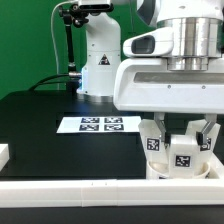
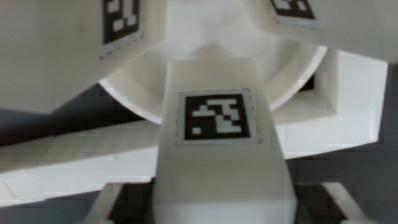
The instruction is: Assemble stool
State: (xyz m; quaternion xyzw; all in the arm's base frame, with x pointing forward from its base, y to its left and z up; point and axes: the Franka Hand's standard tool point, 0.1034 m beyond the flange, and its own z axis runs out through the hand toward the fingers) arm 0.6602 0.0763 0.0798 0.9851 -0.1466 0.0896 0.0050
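Gripping: the pincer is clamped on a stool leg, its fingers close together on the white block.
Held leg: in the wrist view the leg stands in the middle with a square tag facing the camera, upright over the round seat.
Seat: the white disc lies low on the desk, at about 4 o'clock in the exterior view, just beside the white border rail.
Other legs: a second tagged leg stands on the seat at 9 o'clock from the held one; in the wrist view two tagged legs show at 12 o'clock beyond the held leg.
Marker board: the flat white marker board lies at the centre of the black desk, at 10 o'clock from the seat, well apart from it.
Arm: the white arm's wrist hangs directly above the seat.
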